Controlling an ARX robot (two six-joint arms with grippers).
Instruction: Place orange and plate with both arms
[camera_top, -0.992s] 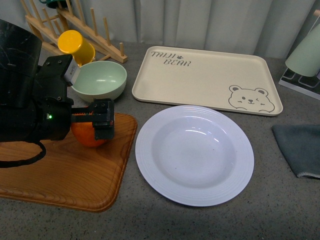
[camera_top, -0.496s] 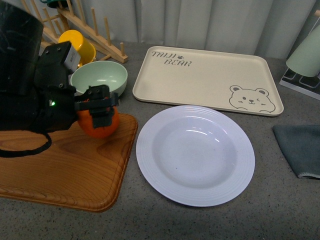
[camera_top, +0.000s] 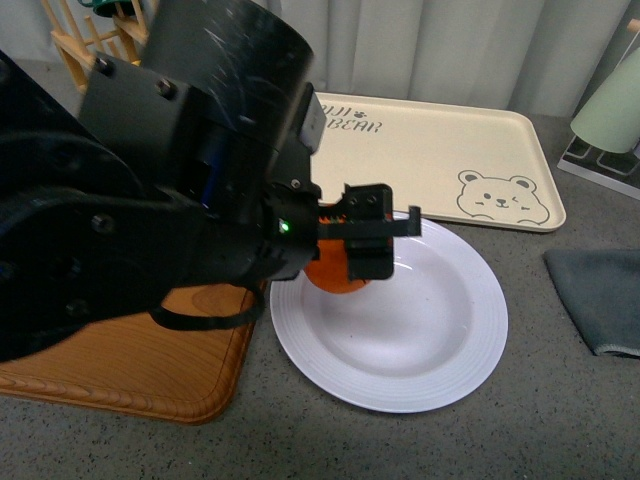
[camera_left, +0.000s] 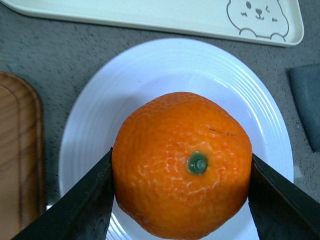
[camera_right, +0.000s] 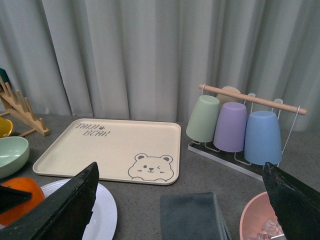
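- Two grippers, three views, entered in order.
- Front view: the black left gripper (camera_top: 352, 255) is pinching one bright round orange (camera_top: 330, 276). It holds the fruit over the left part of a large round white deep plate with a ribbed rim (camera_top: 470, 365), apparently so it can be set down in the well. The plate lies between a brown wooden cutting board (camera_top: 130, 370) and a folded grey cloth (camera_top: 600, 295), just in front of a cream rectangular bear-print tray (camera_top: 430, 150). The right gripper is not seen here.
- Left wrist view: dark fingers (camera_left: 85, 205) press on opposite sides of the orange, with its green stem dot towards the camera. The grip is across the widest part, likely to stop the fruit rolling. The plate is directly beneath; the fruit is held clear of it.
- Right wrist view: the right gripper (camera_right: 180, 210) is spread wide and empty, well apart from the plate, probably kept clear until the plate is handled. A rack of three upturned cups (camera_right: 230, 127), green, purple and blue, stands beyond.
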